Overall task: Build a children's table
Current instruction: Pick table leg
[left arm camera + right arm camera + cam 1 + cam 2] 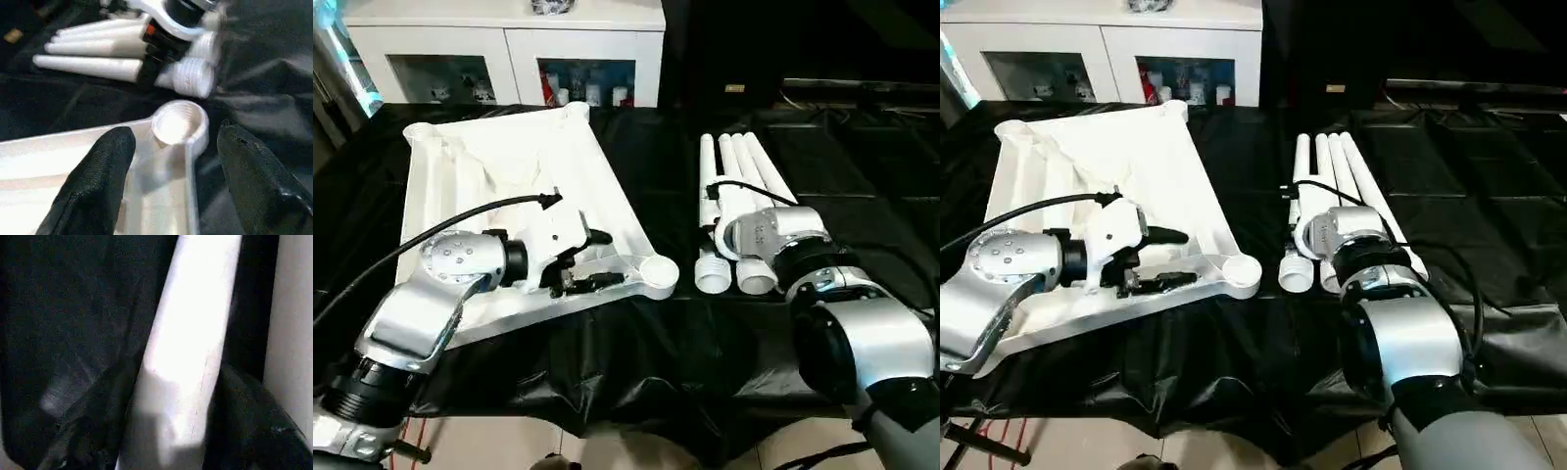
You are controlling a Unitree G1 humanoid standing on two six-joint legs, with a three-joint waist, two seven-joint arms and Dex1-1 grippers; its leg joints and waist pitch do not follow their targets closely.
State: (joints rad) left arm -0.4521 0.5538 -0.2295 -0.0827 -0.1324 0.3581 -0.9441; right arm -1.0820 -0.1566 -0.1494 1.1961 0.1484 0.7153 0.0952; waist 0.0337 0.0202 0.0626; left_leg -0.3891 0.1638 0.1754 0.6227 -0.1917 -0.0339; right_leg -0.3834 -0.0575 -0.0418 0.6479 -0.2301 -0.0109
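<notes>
The tabletop (509, 176) lies upside down at centre left, the left gripper (171, 161) wide open and empty near its corner socket (178, 122); the right gripper (171, 431) straddles one leg (190, 333) at centre right, apparently not clamped; it may slip.

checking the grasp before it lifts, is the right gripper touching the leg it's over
Cannot tell. The right wrist view shows a leg running between the two black fingers, but the edges there are too murky to show contact or a gap.
</notes>
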